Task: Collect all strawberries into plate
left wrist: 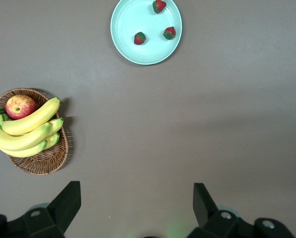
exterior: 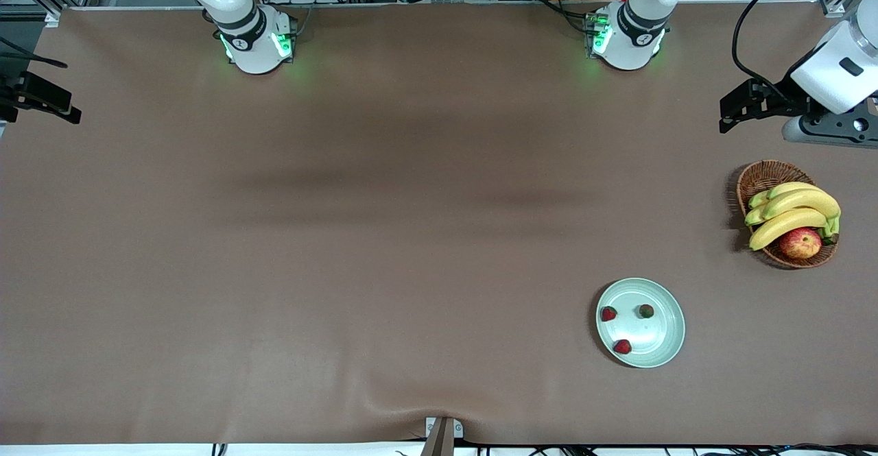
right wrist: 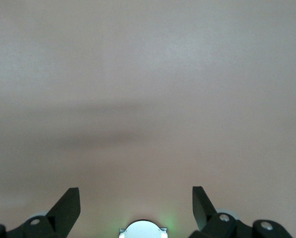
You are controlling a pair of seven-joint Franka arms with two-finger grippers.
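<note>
Near the worktop (exterior: 343, 236) edge closest to the front camera, toward the left arm's end: plate (exterior: 662, 350) holds three strawberries (exterior: 608, 314) (exterior: 645, 311) (exterior: 622, 346) | nearby, farther back: wicker basket (exterior: 760, 176), bananas (exterior: 796, 210), apple (exterior: 800, 242) | right gripper (right wrist: 136, 198) jaws spread over bare worktop | left gripper (left wrist: 137, 198) jaws spread, raised, waiting.

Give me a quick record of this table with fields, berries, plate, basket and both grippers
strawberries: three, all lying apart on the plate
plate: on the table, nearer the front camera than the basket
basket: wicker, holds bananas and an apple, toward the left arm's end
left gripper: open, empty, high over bare table beside the basket
right gripper: open, empty, over bare table
task state: looks complete
</note>
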